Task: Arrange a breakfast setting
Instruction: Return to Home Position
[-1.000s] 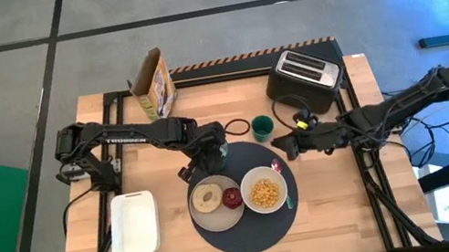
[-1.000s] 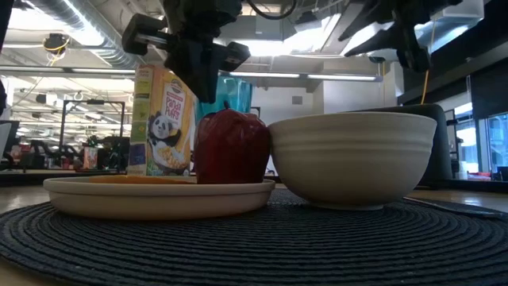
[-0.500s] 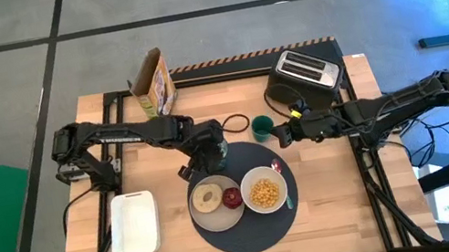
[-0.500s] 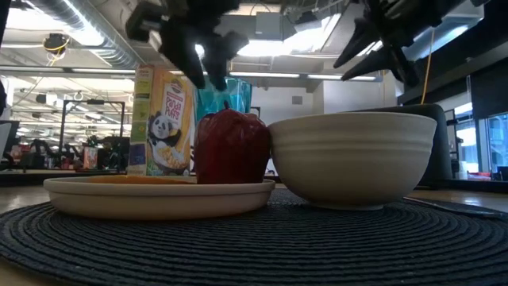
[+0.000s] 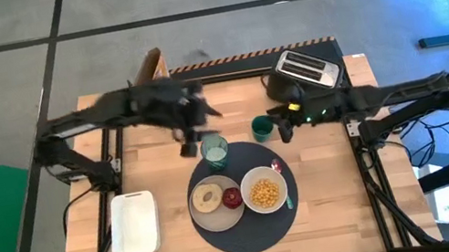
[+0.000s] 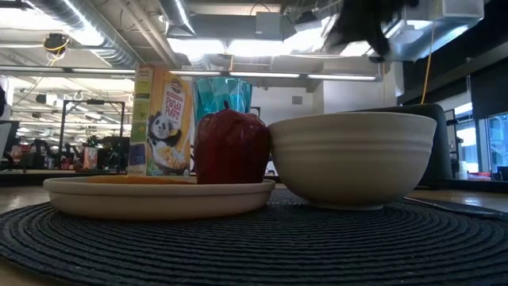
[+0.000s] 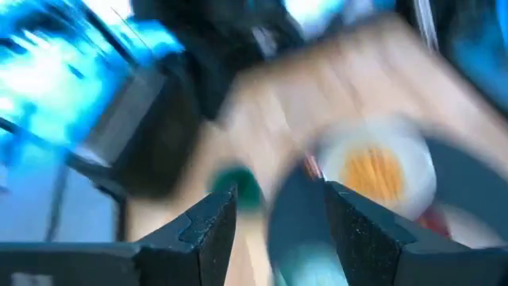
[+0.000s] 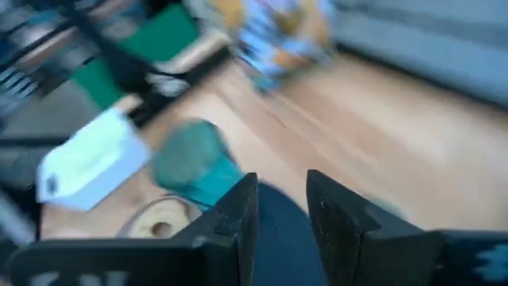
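Pretty sure it's all set, since plate [image 5: 205, 221] and bowl [image 5: 261, 175] sit side by side on the mat [image 5: 244, 238], tumbler [image 5: 215, 152] at its far edge, green cup [image 5: 262, 127] just beyond, so left gripper [image 7: 279, 191] and right gripper [image 8: 282, 179] hang past that edge, fingers apart, holding nothing.

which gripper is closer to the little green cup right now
Right. The right gripper is just beside the small dark-green cup; the left gripper is farther off, on the tumbler's far side.
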`<state>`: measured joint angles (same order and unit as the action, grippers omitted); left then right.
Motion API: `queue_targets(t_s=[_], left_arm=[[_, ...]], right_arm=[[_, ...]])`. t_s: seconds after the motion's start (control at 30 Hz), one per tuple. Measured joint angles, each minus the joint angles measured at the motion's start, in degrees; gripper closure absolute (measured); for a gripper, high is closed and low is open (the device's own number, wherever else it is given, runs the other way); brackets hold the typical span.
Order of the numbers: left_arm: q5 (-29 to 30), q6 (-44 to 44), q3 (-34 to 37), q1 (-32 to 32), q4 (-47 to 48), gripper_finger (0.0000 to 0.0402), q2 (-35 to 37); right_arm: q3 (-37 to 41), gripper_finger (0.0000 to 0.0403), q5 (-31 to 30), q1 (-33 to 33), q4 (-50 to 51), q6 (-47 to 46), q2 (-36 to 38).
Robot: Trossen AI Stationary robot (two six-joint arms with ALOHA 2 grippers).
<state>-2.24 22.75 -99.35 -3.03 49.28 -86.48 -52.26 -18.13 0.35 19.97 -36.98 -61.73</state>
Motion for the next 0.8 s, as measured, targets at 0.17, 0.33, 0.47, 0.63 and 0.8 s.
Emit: queue_targets(t_s=[0.17, 0.33, 0.47, 0.63, 0.8], left_arm=[[-1.0, -8.8, 2.6, -2.6, -9.5, 0.0231, 9.1], [-0.1, -15.8, 15.4, -1.4, -25.2, 0.0255, 19.0], [4.4, -19.2, 28.1, 1.1, -34.4, 0.0295, 27.5], [5.1, -22.1, 43.6, 2.9, -42.6, 0.038, 38.6], [2.9, -22.1, 56.0, 3.6, -47.5, 0.0394, 46.2]], right_arm=[[-14.2, 0.034, 10.5, 0.0, -0.3, 19.9, 0.0], [-24.7, 0.0394, 15.4, 3.5, -0.6, 28.7, -0.1], [-27.0, 0.0399, 20.2, 6.7, 0.5, 34.0, 2.5], [-21.1, 0.0402, 15.6, 9.4, 1.5, 36.0, 11.5], [-10.1, 0.0402, 12.3, 9.4, 0.5, 35.9, 20.0]])
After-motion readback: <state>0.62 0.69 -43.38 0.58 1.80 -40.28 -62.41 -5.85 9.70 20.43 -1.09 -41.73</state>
